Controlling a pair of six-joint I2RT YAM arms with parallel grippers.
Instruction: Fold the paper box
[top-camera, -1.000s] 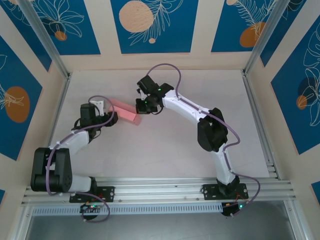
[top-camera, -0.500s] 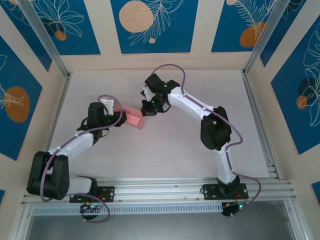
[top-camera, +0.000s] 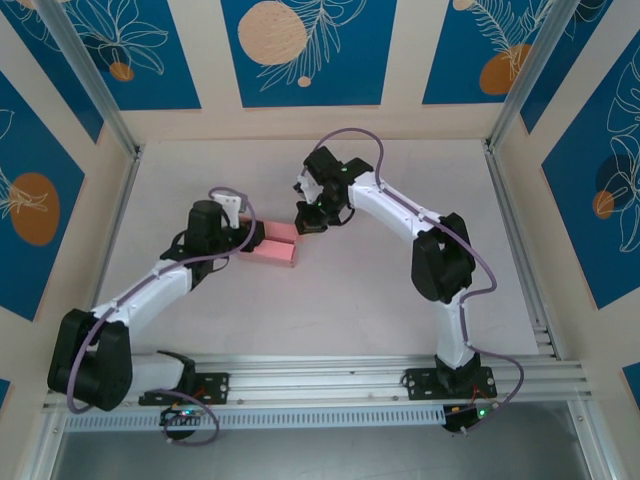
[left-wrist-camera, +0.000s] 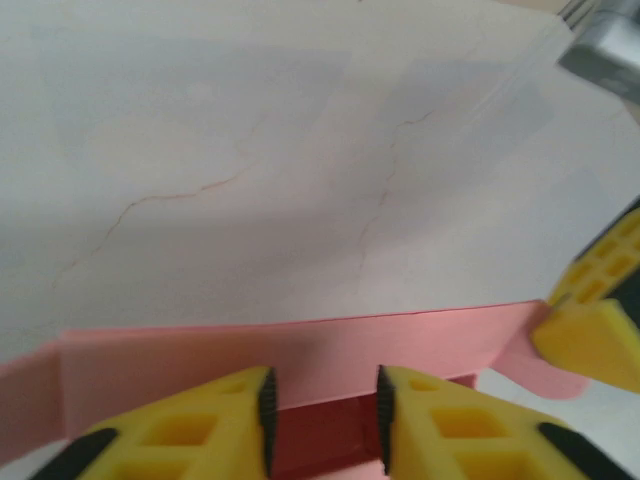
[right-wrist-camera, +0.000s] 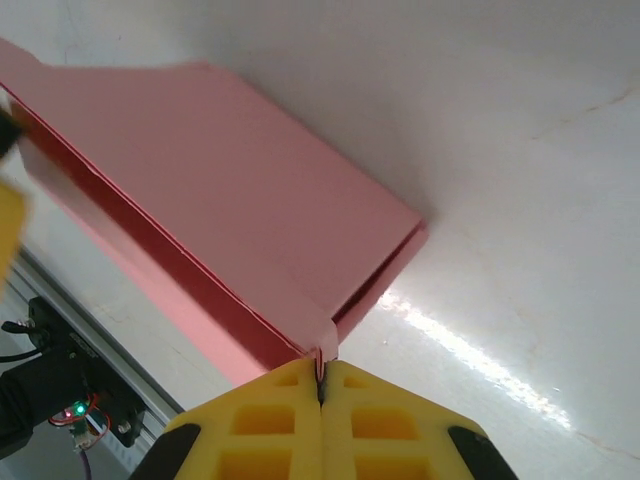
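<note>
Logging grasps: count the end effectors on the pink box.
2. The left end effector straddles the left end of the pale pink paper box; the right end effector pinches its far right corner.

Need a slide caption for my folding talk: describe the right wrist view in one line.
Right gripper, shut, pinches a thin corner edge of the pink paper box on the white table.

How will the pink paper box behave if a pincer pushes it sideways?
Probably floppy: the paper box has thin walls, and the right pincer pinches one sheet-thin edge. Likely light, so it may slide on the glossy table. Its hollow open end could crush easily.
</note>
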